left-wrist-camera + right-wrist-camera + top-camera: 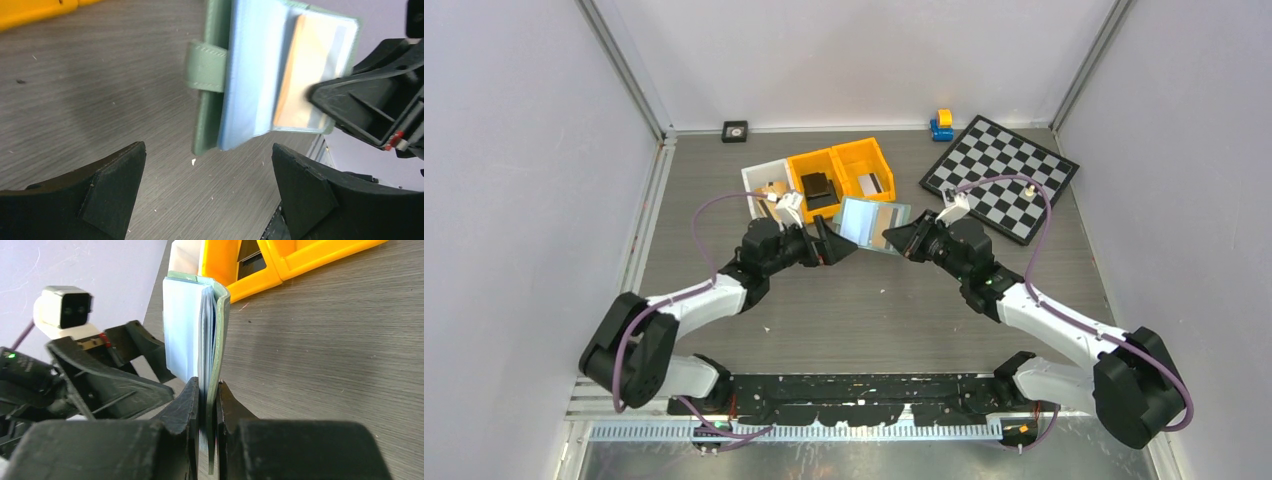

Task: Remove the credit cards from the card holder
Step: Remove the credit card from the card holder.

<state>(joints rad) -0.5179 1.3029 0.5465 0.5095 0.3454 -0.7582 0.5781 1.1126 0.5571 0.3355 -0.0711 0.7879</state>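
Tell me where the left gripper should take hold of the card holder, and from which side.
Grip the free green cover edge by the strap tab, coming from the left arm's side. The right gripper is shut on the opposite edge of the card holder, and the open left gripper faces that thin free edge, so its jaws should straddle it.

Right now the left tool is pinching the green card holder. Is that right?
No. The right tool is pinching the card holder; the right wrist view shows it. The left tool stands open, holding nothing.
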